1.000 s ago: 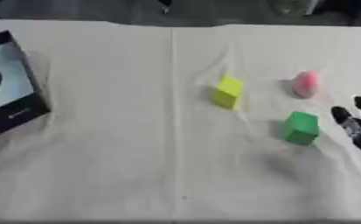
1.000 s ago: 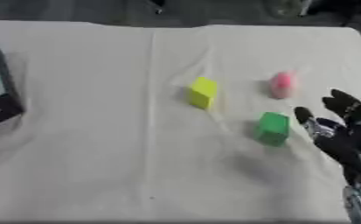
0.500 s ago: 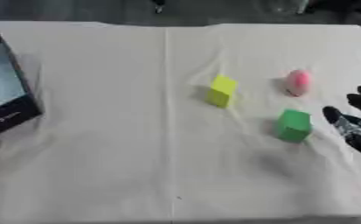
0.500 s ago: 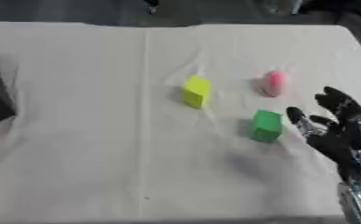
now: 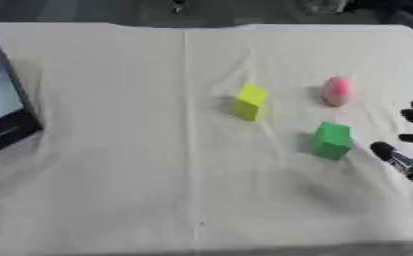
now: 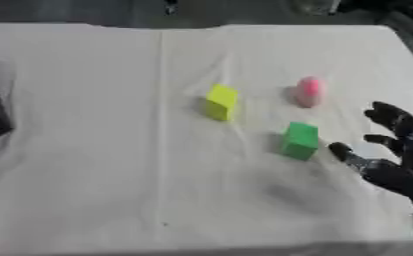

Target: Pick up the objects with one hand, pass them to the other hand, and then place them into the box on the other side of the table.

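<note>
A green cube (image 6: pixel 300 141) lies on the white cloth right of centre. A yellow block (image 6: pixel 220 101) stands to its upper left, and a pink rounded object (image 6: pixel 309 91) lies behind the cube. My right hand (image 6: pixel 391 162) hovers just right of the green cube, fingers spread and open, its thumb a short gap from the cube's side and holding nothing. The black box (image 5: pixel 1 110) stands at the left edge of the table, its opening facing up. My left hand shows in neither view.
The white cloth (image 5: pixel 139 165) covers the whole table, with a crease running down its middle. Dark floor and some objects lie beyond the far edge.
The whole picture has shifted left as the camera moved. My right hand has stayed beside the green cube.
</note>
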Controlling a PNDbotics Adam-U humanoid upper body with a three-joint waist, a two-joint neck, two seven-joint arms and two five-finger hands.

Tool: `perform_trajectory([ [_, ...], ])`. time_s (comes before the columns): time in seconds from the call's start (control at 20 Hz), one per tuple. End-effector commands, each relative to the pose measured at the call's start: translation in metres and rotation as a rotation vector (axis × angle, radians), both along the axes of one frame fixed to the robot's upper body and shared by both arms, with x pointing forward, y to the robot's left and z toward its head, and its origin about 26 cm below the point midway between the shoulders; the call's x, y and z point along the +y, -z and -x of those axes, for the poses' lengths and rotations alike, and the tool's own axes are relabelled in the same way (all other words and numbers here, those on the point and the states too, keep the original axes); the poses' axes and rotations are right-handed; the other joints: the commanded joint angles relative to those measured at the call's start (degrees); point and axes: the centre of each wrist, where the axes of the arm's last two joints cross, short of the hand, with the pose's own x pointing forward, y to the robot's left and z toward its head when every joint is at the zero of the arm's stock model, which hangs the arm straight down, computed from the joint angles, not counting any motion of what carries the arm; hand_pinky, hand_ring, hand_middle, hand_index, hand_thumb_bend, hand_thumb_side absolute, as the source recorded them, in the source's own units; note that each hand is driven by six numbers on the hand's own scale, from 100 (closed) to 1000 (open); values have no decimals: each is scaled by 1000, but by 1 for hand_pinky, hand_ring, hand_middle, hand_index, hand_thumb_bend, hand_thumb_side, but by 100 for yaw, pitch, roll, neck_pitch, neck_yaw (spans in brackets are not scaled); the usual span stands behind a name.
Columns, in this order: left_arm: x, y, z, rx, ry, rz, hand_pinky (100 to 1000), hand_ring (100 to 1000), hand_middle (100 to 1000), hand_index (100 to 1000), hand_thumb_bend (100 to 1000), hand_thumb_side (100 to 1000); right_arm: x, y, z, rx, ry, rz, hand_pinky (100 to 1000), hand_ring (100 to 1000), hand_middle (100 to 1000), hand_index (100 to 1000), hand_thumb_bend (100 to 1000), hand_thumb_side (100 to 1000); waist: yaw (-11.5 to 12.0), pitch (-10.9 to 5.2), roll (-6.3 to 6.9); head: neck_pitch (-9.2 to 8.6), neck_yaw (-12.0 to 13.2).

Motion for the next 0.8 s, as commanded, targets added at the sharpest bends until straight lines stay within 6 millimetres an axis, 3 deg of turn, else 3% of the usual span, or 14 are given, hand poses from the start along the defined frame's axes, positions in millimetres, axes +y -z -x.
perform_trajectory([
  [0.05,7,-17,3,-39,-15,-36,714,773,871,811,851,421,-8,-18,0,39,-59,122,757,921,797,871,671,239,-17,-120,77,14,-2],
  [0.45,11,-19,4,-28,-24,-59,714,772,869,809,852,421,-14,-66,-14,130,-157,326,774,920,813,878,662,260,-16,-183,57,33,-89],
  [0.8,13,-19,4,-21,-27,-68,713,772,867,809,853,420,-8,-111,-29,149,-204,377,776,920,815,881,662,261,15,-217,13,36,-129],
])
